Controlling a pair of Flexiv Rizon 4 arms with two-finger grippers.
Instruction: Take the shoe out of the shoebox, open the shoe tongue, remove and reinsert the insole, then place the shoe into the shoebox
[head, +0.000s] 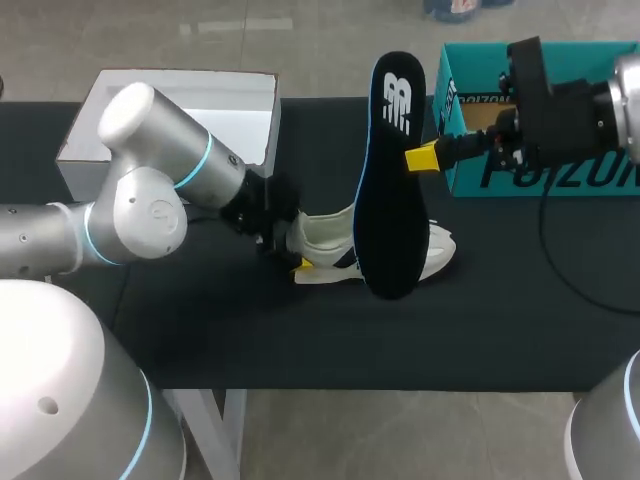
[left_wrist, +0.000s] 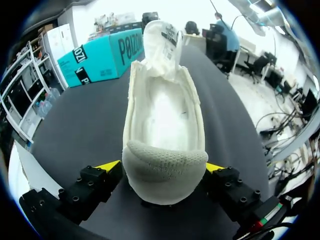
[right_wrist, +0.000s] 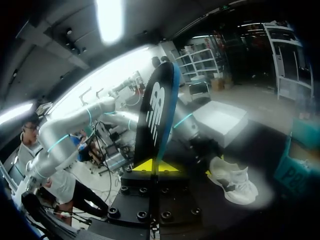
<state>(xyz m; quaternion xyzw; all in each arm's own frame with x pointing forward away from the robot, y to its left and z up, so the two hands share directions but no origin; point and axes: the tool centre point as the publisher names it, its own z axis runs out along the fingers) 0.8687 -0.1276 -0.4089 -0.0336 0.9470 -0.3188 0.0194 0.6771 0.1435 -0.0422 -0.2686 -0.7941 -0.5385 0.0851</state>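
Jaws of left gripper (left_wrist: 164, 167) clamped on shoe (left_wrist: 162, 110) heel, toe pointing right; right gripper (head: 422, 158) pinching insole (head: 392, 180) edge, long axis crosswise over shoe.

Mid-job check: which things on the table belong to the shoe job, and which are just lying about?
Job: shoe, heel clamped in left gripper; insole, held up by right gripper; the shoebox, either the white box or the teal box, I cannot tell which.
Lying about: whichever of those two boxes is not the shoebox.
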